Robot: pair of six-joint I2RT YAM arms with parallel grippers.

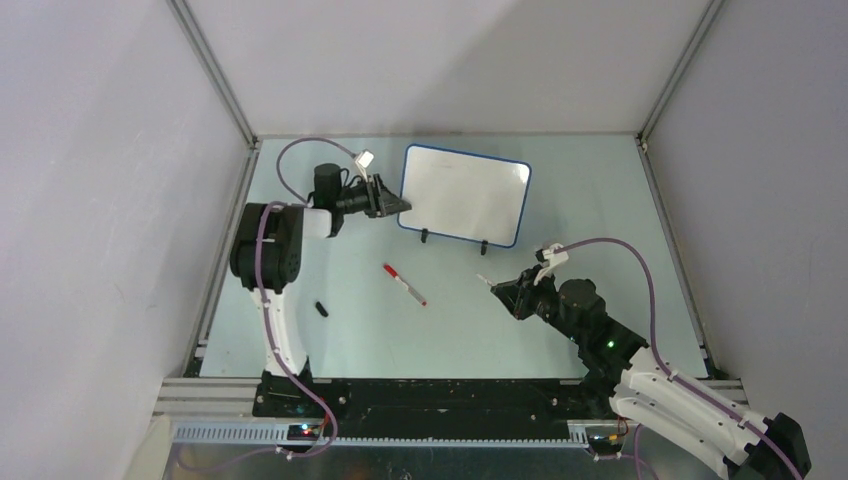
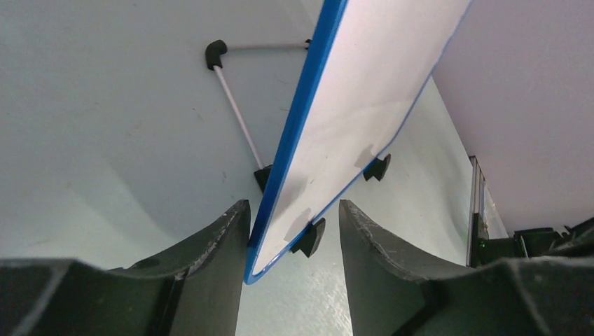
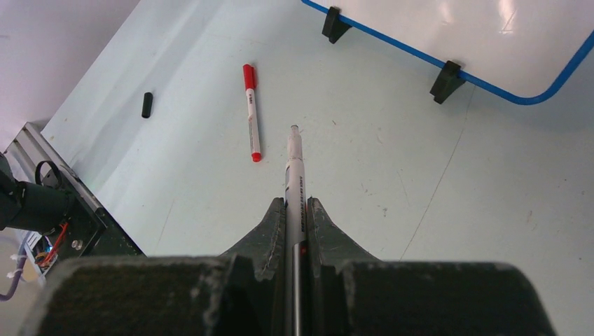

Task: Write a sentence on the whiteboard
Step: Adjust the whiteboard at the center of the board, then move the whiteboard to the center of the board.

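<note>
The whiteboard stands upright on two black feet at the back middle of the table, and no sentence shows on its white face. My left gripper is open, with its fingers straddling the board's lower left corner. The left finger is right against the blue rim, while the right finger stands clear of the board. My right gripper is shut on a white marker. The marker's bare tip points ahead, well short of the board.
A red-capped marker lies on the table between the arms, also seen as a red-capped marker from the right wrist. A small black cap lies near the left arm. Grey walls with metal rails enclose the table.
</note>
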